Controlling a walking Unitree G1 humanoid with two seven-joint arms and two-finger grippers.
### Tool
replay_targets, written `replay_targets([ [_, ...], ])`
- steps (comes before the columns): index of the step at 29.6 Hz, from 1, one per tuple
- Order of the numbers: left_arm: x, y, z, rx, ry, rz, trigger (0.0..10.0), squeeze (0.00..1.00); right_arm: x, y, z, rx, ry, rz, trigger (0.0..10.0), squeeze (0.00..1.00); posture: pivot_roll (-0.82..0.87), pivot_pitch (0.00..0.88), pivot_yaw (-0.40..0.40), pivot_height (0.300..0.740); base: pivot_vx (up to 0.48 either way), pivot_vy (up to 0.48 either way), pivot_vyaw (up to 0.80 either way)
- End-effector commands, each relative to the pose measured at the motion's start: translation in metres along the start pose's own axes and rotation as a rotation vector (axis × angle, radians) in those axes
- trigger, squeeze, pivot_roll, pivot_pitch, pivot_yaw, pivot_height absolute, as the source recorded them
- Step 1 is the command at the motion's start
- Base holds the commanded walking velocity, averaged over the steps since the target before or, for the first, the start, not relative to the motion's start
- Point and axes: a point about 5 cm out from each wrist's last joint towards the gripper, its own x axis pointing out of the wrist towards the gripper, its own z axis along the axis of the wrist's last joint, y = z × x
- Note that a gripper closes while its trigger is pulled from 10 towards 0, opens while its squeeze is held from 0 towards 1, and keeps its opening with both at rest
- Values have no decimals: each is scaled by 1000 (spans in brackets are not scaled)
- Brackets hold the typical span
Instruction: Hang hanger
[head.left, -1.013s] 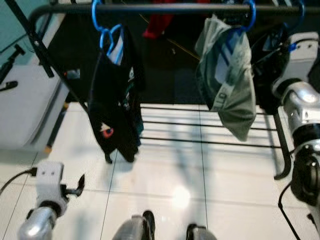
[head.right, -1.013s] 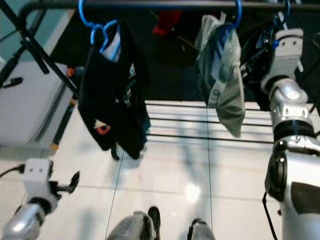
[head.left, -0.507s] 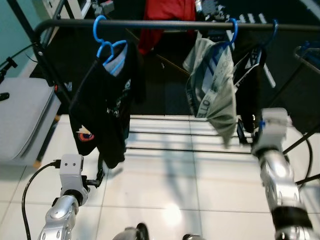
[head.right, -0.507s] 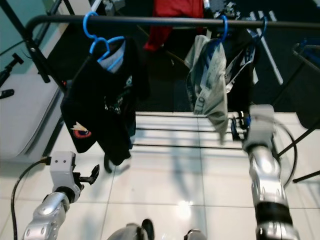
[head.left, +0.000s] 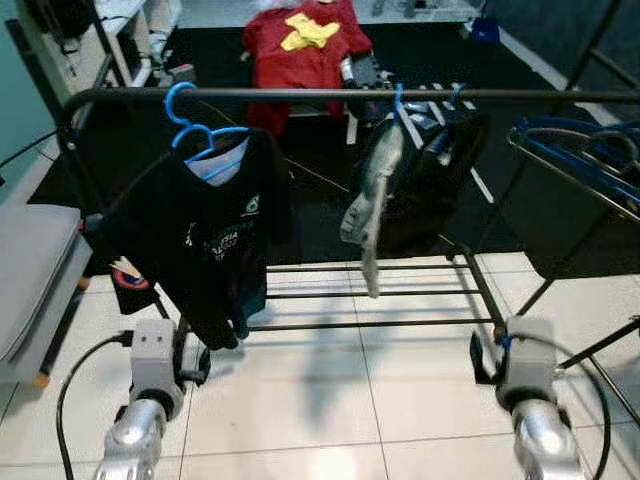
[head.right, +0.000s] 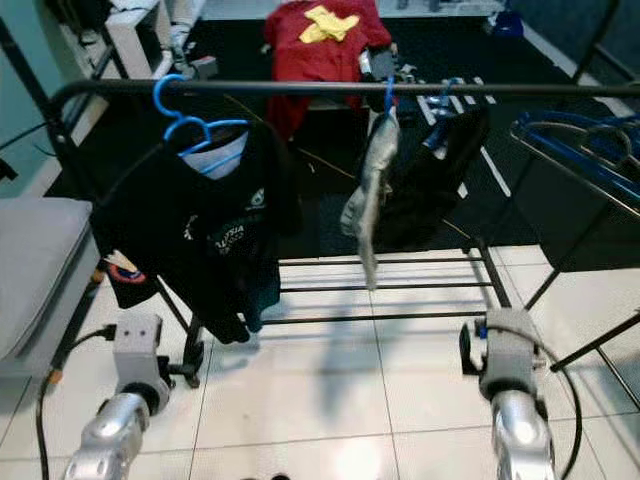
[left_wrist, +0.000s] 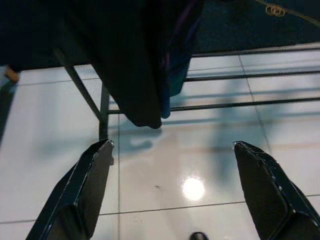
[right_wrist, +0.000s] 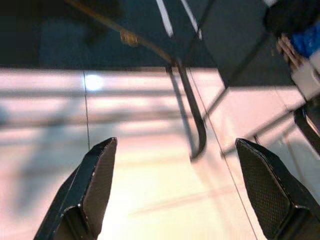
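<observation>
A black clothes rack's top rail (head.left: 300, 95) crosses the view. Three blue hangers hang on it: one (head.left: 193, 128) carries a black T-shirt (head.left: 205, 240), one a grey-green garment (head.left: 368, 205), one a black garment (head.left: 435, 180). Both arms are low over the white tiles, in front of the rack. My left gripper (left_wrist: 172, 150) is open with nothing in it, below the black T-shirt's hem (left_wrist: 145, 75). My right gripper (right_wrist: 175, 145) is open with nothing in it, facing the rack's curved foot (right_wrist: 197, 125). The left wrist (head.left: 152, 350) and right wrist (head.left: 525, 370) sit at the bottom corners.
A grey cushioned seat (head.left: 30, 270) stands at the left. A second rack with blue hangers (head.left: 585, 150) stands at the right. A red and yellow shirt (head.left: 305, 40) is draped over a raised stand behind. The rack's low bars (head.left: 370, 295) run across the tiles.
The camera has pulled back and tilted up, so more of the rack shows. My right arm has come down from beside the rail's right-hand hangers to low over the floor.
</observation>
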Motion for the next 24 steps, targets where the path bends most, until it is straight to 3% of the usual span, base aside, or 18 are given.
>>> replay_targets([
  [1,-4,6,-9,63,34,33,10000,0,-5,3,-12,-17,51,7,10000,0,-65,103,14,740,0,0,0],
  [13,-13,23,-26,108,95,183,10000,0,-33,-2,-51,-102,129,32,10000,0,-50,110,6,740,0,0,0],
  [24,-18,20,-31,125,95,180,10000,0,-45,-18,-76,7,187,-24,10000,0,-53,157,14,740,0,0,0],
])
